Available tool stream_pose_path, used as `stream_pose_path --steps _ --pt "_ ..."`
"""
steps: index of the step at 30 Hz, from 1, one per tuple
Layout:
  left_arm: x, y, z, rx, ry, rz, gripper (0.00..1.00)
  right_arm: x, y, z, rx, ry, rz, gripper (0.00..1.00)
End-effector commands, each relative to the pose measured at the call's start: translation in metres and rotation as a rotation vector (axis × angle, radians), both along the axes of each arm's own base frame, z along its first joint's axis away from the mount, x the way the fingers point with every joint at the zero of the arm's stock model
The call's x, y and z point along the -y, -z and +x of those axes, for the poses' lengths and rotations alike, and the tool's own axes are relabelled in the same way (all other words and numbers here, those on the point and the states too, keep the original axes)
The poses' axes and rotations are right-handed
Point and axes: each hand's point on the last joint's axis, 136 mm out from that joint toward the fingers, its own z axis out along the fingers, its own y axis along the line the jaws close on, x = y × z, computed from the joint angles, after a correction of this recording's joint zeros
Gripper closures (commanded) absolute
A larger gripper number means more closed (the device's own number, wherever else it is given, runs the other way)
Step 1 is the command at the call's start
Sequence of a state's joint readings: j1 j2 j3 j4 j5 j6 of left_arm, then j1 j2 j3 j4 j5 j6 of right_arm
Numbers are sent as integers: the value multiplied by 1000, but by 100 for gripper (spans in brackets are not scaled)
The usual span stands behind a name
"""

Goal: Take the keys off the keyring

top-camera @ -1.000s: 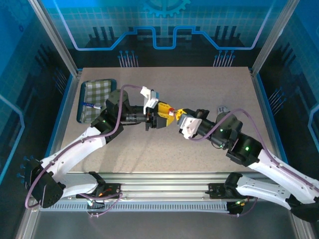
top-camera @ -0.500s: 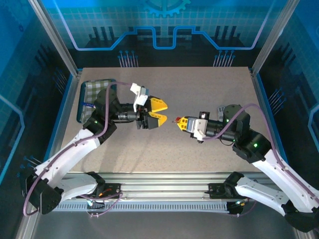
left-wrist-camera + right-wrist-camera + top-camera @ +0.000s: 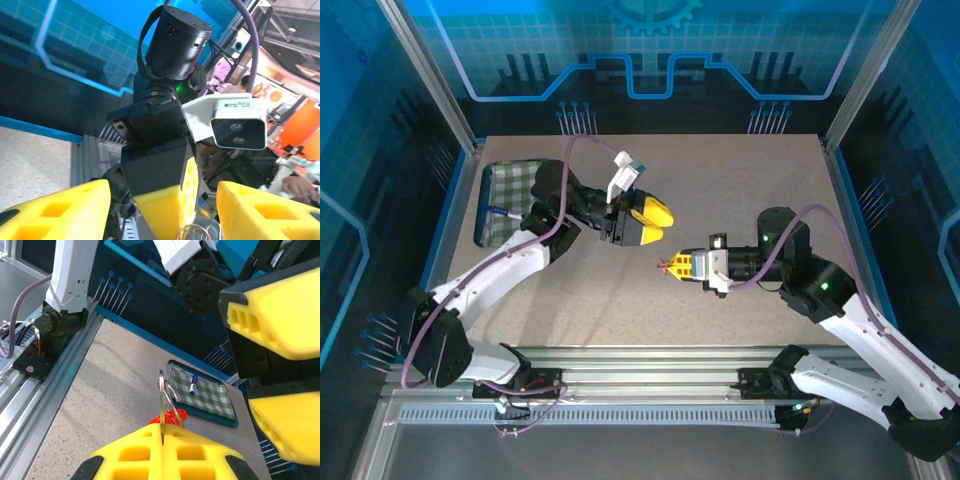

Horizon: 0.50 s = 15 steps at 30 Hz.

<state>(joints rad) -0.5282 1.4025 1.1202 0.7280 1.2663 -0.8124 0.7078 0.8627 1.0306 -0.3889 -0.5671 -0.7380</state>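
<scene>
Right, status:

- Top view: right jaws are clamped on the red keyring (image 3: 669, 265), holding it above the bench (image 3: 740, 180), centre-front. Left jaws are spread and empty, up and to the left of the keyring, near but apart. Key too small to make out here. Tray (image 3: 515, 182) with a pen (image 3: 500, 211) sits well off to the far left.
- Left wrist view: left jaws stand wide with nothing between the pads. The right jaws' yellow tip faces in, roughly centred in the gap. Thin metal loop at the bottom edge is the keyring's ring, I think.
- Right wrist view: right jaws pinched tight, keyring at the seam, its metal ring standing straight out past the tip, seen edge-on. Left jaws sit off to the right of the frame, one pad above the other, clear of the key.
- My read: the ring runs on along the right jaws' line, pointing toward the left arm (image 3: 510, 265). Left jaws are the free pair, so they'd have to line up so the pads close across the key, then pull away from the keyring.
</scene>
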Motion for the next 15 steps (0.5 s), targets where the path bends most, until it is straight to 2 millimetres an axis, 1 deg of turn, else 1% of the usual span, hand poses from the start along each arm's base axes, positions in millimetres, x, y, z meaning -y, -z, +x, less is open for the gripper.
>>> stream_pose_path --steps 1,4,7,10,15 --pt "-8 -13 -16 3 108 0 41 -2 -19 -13 31 -63 48 100" --pt "-7 -11 -16 -30 140 7 41 -1 -25 -12 52 -55 69 100" --pt "-4 -2 -14 -48 156 26 48 0 -32 -13 68 -51 82 100" --pt "-4 -1 -15 -36 156 23 49 0 -31 -9 72 -40 67 100" --pt "-3 2 -18 -43 169 33 48 4 -30 2 71 -13 67 100"
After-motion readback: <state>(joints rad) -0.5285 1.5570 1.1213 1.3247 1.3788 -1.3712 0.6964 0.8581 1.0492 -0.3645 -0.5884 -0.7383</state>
